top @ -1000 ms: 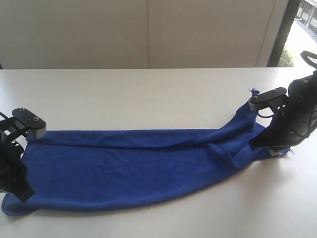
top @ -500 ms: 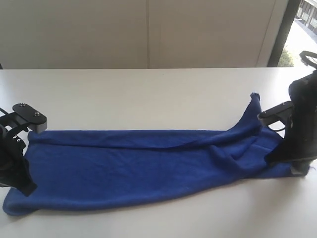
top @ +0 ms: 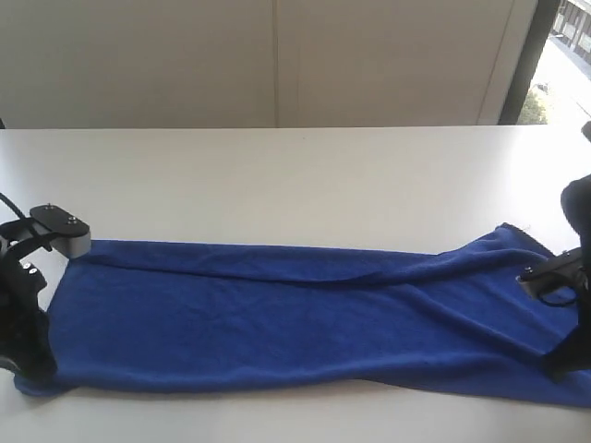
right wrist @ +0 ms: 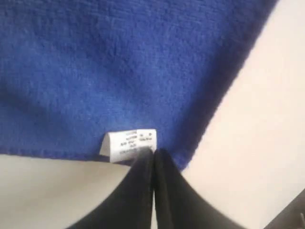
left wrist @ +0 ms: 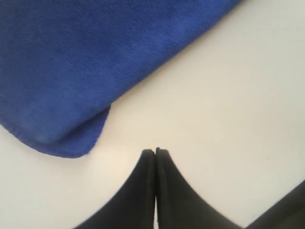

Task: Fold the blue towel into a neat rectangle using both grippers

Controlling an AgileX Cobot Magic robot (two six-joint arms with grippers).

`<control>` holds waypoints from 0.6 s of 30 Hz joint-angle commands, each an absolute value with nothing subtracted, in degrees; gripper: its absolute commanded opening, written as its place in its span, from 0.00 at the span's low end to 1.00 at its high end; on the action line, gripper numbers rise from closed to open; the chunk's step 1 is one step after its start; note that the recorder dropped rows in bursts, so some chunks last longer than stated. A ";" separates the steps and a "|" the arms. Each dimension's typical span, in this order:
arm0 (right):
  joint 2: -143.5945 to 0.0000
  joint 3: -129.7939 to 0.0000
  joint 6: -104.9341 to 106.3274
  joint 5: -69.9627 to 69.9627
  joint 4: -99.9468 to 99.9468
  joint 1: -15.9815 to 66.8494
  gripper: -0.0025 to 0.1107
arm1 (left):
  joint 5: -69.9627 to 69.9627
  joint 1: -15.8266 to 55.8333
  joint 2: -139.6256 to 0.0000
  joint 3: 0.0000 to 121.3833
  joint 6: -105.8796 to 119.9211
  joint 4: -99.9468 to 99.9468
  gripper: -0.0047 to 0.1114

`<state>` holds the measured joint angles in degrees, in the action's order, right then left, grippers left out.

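The blue towel (top: 295,314) lies stretched out as a long folded strip across the near part of the white table (top: 295,175). My left gripper (top: 35,367) stands at its left end. In the left wrist view that gripper (left wrist: 155,150) is shut with nothing in it, and the towel's rounded corner (left wrist: 71,145) lies a little apart from the tips. My right gripper (top: 565,365) is at the towel's right end. In the right wrist view it (right wrist: 153,151) is shut, tips on the towel's (right wrist: 143,62) hem beside a white care label (right wrist: 128,142).
The table's far edge meets a pale wall (top: 277,65). A dark window frame (top: 524,60) stands at the back right. The towel's right end runs to the frame's right edge.
The right gripper has moved right and towards the near edge, straightening the bunched right end and pulling the towel out flat. The towel's left corner slid slightly right. The left arm has barely moved.
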<state>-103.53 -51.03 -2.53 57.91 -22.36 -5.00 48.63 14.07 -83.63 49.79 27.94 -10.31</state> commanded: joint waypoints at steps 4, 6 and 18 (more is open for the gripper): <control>-97.51 -50.43 -6.38 57.83 -24.49 -5.21 0.02 | 49.69 14.09 -83.29 47.56 31.00 -11.45 0.04; -95.76 -50.43 -6.78 56.15 -24.23 -5.09 0.02 | 46.42 14.09 -83.29 45.68 33.53 -11.45 0.04; -90.40 -50.55 6.10 41.13 -4.13 2.60 0.02 | 26.08 14.09 -83.29 38.42 35.95 -5.84 0.04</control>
